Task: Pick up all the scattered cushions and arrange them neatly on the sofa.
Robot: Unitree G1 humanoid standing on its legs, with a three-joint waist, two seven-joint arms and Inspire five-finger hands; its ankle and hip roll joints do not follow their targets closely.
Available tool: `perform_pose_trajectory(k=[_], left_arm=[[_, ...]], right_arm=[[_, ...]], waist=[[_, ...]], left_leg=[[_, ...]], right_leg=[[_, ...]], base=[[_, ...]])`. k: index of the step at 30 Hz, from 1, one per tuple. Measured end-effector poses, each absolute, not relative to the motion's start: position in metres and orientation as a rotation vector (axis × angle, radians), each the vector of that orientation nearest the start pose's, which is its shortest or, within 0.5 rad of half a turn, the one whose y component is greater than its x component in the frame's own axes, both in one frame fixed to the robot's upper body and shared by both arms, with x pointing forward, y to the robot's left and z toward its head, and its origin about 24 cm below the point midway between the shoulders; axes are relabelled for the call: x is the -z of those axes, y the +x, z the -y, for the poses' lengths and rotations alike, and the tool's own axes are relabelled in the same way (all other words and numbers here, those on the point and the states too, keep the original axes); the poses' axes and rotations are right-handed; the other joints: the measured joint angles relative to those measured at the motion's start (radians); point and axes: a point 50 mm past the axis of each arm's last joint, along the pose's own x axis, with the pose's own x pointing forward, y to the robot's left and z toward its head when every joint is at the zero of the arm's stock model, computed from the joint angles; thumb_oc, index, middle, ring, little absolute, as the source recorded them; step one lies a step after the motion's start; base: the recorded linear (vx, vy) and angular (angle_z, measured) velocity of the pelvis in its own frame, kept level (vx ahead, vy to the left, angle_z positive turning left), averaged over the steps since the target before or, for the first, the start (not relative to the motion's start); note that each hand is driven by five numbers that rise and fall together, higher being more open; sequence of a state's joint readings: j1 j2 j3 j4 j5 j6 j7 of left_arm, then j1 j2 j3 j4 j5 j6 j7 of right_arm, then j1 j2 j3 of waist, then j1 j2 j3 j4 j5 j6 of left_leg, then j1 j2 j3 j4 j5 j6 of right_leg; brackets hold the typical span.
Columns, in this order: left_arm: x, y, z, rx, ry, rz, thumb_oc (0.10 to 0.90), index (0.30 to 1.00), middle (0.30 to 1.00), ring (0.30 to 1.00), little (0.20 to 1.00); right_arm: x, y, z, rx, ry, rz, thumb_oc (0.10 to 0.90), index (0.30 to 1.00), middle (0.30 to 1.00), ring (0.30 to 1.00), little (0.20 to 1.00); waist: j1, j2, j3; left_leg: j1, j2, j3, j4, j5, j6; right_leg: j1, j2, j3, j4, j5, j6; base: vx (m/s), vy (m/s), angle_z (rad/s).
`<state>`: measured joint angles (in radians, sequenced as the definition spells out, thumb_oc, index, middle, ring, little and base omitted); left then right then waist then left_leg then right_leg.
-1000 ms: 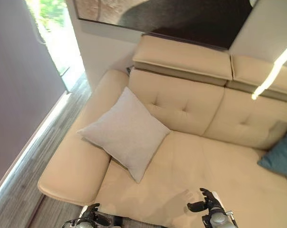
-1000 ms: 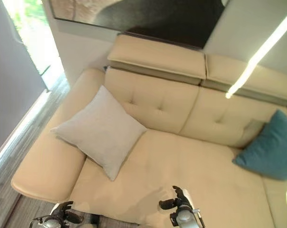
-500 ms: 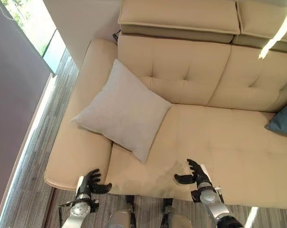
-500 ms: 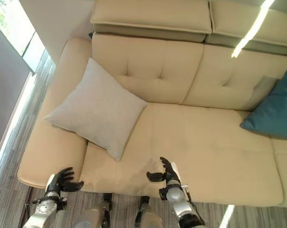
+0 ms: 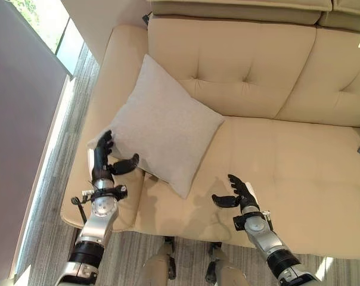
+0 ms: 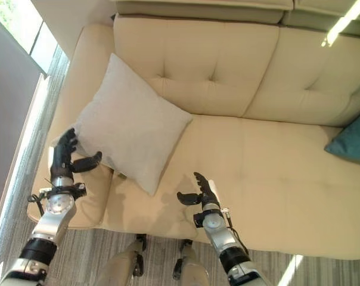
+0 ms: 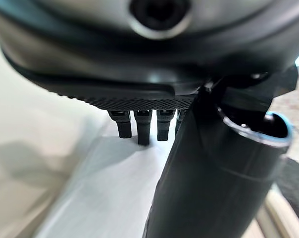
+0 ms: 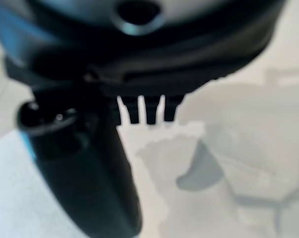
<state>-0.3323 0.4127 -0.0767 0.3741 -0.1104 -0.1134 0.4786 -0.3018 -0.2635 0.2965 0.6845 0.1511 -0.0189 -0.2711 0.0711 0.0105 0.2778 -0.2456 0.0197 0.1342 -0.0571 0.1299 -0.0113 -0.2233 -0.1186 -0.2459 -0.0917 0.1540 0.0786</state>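
A light grey cushion [image 5: 162, 128] leans on one corner against the beige sofa [image 5: 287, 161], propped between the left armrest [image 5: 105, 113] and the tufted backrest, its lower corner on the seat. At the far right a teal cushion [image 6: 353, 143] rests where seat meets backrest.

Compared with half a second ago, the left hand [image 5: 104, 159] has risen from below the sofa's front edge to the armrest; its fingers [image 5: 106, 143] are straight and released, reaching the grey cushion's left corner, thumb spread towards the cushion's lower edge. Whether they touch the fabric I cannot tell. The left wrist view shows those fingers [image 7: 142, 128] straight over pale cloth.

The right hand [image 5: 238, 193] has come forward, hovering over the seat's front part, well right of the grey cushion's lower corner, fingers loosely spread and holding nothing. The grey cushion lies as before. The head camera has tilted further down, so the headrests have mostly left the picture.
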Motion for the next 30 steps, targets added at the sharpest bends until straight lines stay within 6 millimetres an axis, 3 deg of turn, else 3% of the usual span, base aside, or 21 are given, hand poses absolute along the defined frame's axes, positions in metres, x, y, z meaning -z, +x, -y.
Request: perform_pose_trajectory(k=[7,12,16,22,30], left_arm=[[-0.112,0.315,-0.25,-0.514,0.516,0.252,0.8,0.9,0.9,0.9,0.9],[-0.147,0.33,-0.257,-0.527,0.665,0.334,0.8,0.9,0.9,0.9,0.9],[-0.161,0.344,-0.258,-0.506,0.752,0.335,0.8,0.9,0.9,0.9,0.9],[-0.158,0.365,-0.254,-0.446,0.883,0.24,0.8,0.9,0.9,0.9,0.9],[-0.143,0.363,-0.265,-0.449,0.945,0.149,0.8,0.9,0.9,0.9,0.9]], right_arm=[[0.032,0.286,0.168,0.071,-0.228,-0.359,0.8,0.9,0.9,0.9,0.9],[0.022,0.296,0.164,0.061,-0.222,-0.324,0.8,0.9,0.9,0.9,0.9],[0.017,0.301,0.157,0.033,-0.227,-0.303,0.8,0.9,0.9,0.9,0.9],[0.013,0.305,0.155,0.019,-0.238,-0.287,0.8,0.9,0.9,0.9,0.9],[-0.001,0.317,0.145,0.009,-0.224,-0.241,0.8,0.9,0.9,0.9,0.9]], waist=[[-0.002,-0.007,0.004],[-0.01,-0.05,0.028],[-0.033,-0.074,0.04],[-0.068,-0.083,0.045],[-0.075,-0.101,0.05]], left_leg=[[-0.022,0.004,-0.006,0.001,0.001,-0.004],[-0.04,0.008,-0.006,0.001,0.003,-0.008],[-0.042,0.007,-0.005,0.001,0.003,-0.008],[-0.054,0.008,-0.002,0.001,0.001,-0.009],[-0.059,0.007,0.04,0.001,-0.002,-0.012]], right_leg=[[-0.02,0.005,-0.002,0.0,-0.002,0.003],[-0.039,0.01,-0.001,0.0,-0.001,0.002],[-0.04,0.009,0.004,0.0,-0.001,0.001],[-0.055,0.011,0.009,0.0,-0.001,0.001],[-0.083,0.016,0.055,0.0,0.011,-0.007]], base=[[0.01,0.0,0.0],[0.02,0.012,0.0],[0.03,0.019,0.0],[0.01,0.009,-0.02],[0.02,0.027,-0.15]])
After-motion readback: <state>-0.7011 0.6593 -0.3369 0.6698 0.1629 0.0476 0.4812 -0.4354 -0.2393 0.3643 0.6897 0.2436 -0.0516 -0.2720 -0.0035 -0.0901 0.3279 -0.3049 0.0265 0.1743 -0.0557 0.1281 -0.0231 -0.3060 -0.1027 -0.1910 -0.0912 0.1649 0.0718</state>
